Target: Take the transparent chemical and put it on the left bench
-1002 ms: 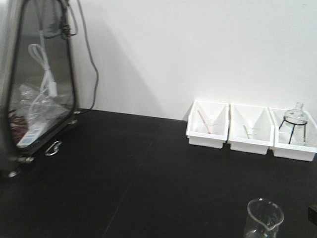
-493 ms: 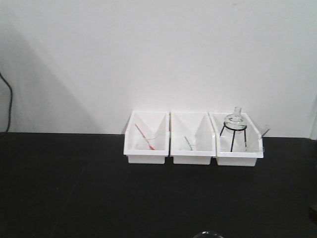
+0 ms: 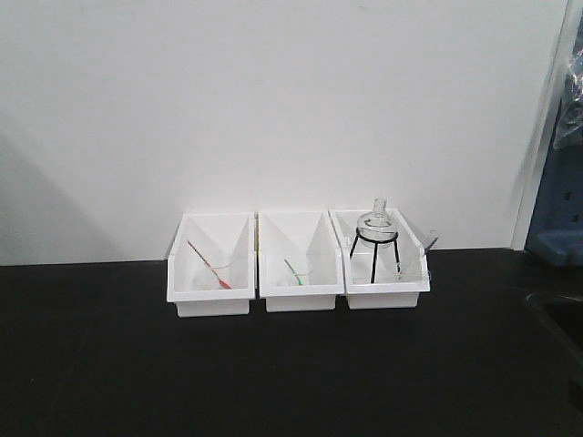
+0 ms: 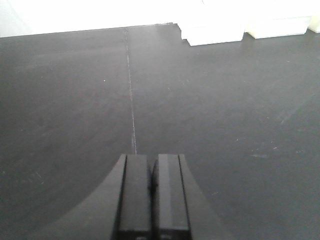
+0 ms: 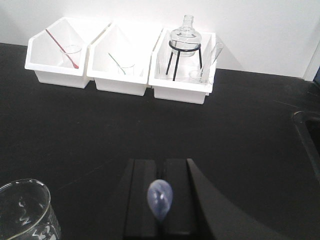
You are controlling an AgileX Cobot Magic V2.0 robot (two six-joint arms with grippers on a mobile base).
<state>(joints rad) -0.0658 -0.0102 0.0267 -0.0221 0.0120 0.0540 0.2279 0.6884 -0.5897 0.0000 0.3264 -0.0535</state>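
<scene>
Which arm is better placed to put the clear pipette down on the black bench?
Right. The right fingers hold the clear pipette above the black bench; the left fingers are shut and empty.

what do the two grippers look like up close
Both the left gripper and right gripper are matte black: two flat, rectangular fingers on a wider body with curved, flaring sides. No cables or markings show.
</scene>
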